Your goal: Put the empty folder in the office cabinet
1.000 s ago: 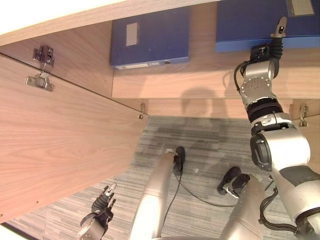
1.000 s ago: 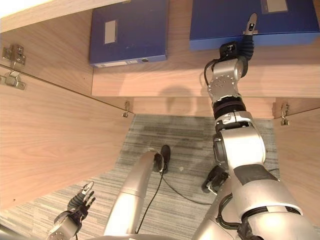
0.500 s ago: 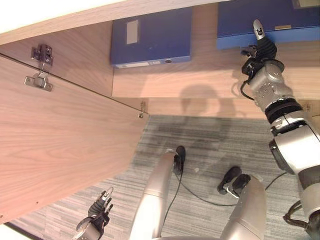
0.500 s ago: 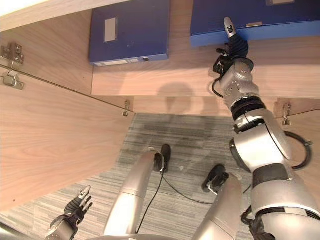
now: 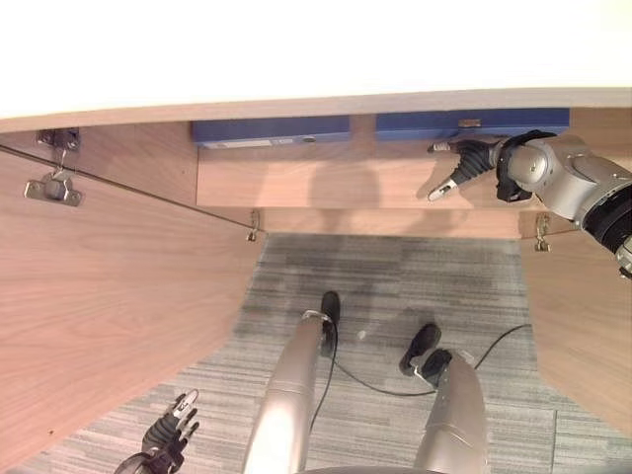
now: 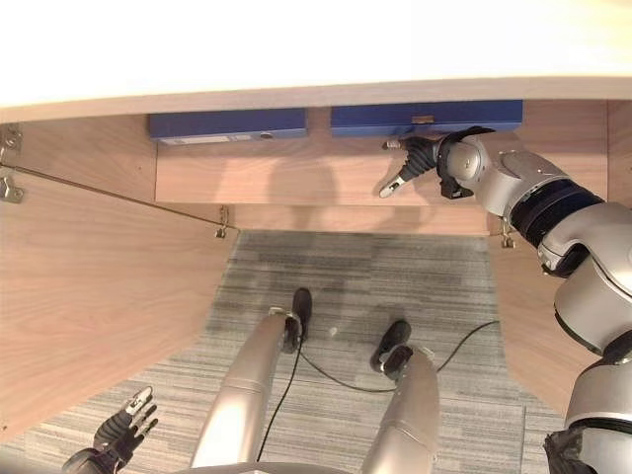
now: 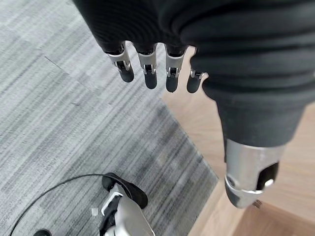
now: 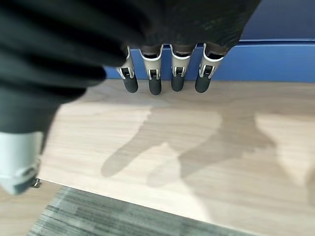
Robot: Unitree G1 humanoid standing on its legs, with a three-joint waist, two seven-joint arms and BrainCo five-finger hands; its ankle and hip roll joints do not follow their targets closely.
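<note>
I read the right hand (image 6: 434, 160) as clear of the work: it hangs over the cabinet shelf (image 6: 296, 183) just in front of the folder (image 6: 425, 117), fingers straight and spread, holding nothing. The folder lies flat at the back of the shelf, beside a second blue folder (image 6: 227, 123), so the placement looks done. It is a plain blue slab, thin-edged from here. My left hand (image 5: 168, 434) idles low, well apart from the shelf, fingers relaxed.

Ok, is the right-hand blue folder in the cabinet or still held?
In. The right-hand blue folder lies flat on the cabinet shelf; the right hand hovers open just before it, apart.
</note>
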